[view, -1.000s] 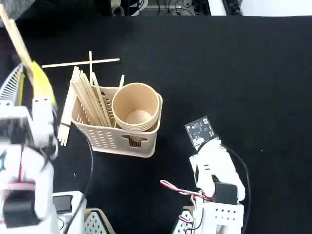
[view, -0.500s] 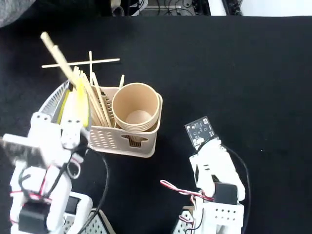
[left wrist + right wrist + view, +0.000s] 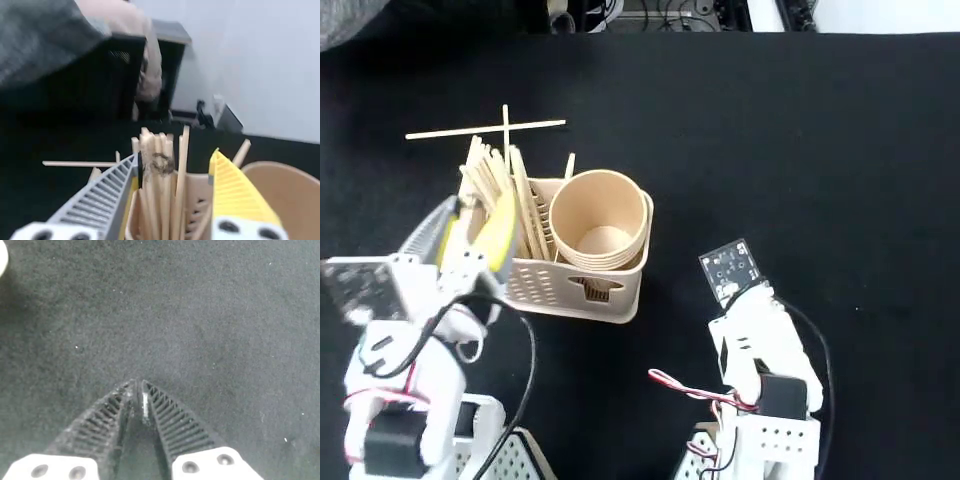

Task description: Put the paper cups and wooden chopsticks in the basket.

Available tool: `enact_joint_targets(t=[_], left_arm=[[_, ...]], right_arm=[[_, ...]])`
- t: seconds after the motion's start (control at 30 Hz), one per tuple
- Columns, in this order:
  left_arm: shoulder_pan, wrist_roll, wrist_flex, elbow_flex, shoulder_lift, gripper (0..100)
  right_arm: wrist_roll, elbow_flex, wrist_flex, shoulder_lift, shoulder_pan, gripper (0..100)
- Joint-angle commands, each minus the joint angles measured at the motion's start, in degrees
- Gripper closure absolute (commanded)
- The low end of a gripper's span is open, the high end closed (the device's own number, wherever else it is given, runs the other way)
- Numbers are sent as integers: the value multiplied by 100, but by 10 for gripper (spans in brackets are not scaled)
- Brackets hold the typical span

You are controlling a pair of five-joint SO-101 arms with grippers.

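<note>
Fingers [image 3: 105, 195] of the left tool [image 3: 174, 157] are seen spread wide, one grey and one yellow, with nothing pinched between them. In the high view this left tool [image 3: 470, 235] is placed at the left end of the basket [image 3: 575, 285], at the middle left of the frame. A bundle of wooden chopsticks [image 3: 510, 195] is stood leaning in that end of the basket, and the two fingers are set on either side of it. The bundle's upper ends are seen between the fingers in the left wrist view. A stack of paper cups [image 3: 600, 215] is held upright in the right part of the basket, just beside the bundle.

Above the basket, in the upper left of the frame, two loose chopsticks are laid crossed on the black tabletop [image 3: 800, 150]: a long one [image 3: 450, 131] across and a short one [image 3: 506, 115] up and down.

At the lower right, the right tool [image 3: 135, 386] is pressed together, with nothing in it, over bare tabletop and well apart from the basket.
</note>
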Motion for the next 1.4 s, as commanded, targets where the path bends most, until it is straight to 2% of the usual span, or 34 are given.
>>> enact_joint_targets(t=[0.0,0.1,0.33,0.5,0.7,1.03,1.37], left_arm=[[-295,-299,440,-866,360,762],[-576,-457,976,-1525,1090,762],[-2448,-475,1398,-2862,3560,762],[-3046,-527,1670,-3644,5222,761],[-3046,-712,1626,-4127,6813,761],[-2070,-1987,1635,-4593,9301,762],[-1657,-2013,1635,-5930,11429,763]], right_arm=[[44,-13,18,-400,53,985],[44,-13,18,-400,53,985],[44,-13,18,-400,53,985],[44,-13,18,-400,53,985],[44,-13,18,-400,53,985],[44,-13,18,-400,53,985],[44,-13,18,-400,53,985]])
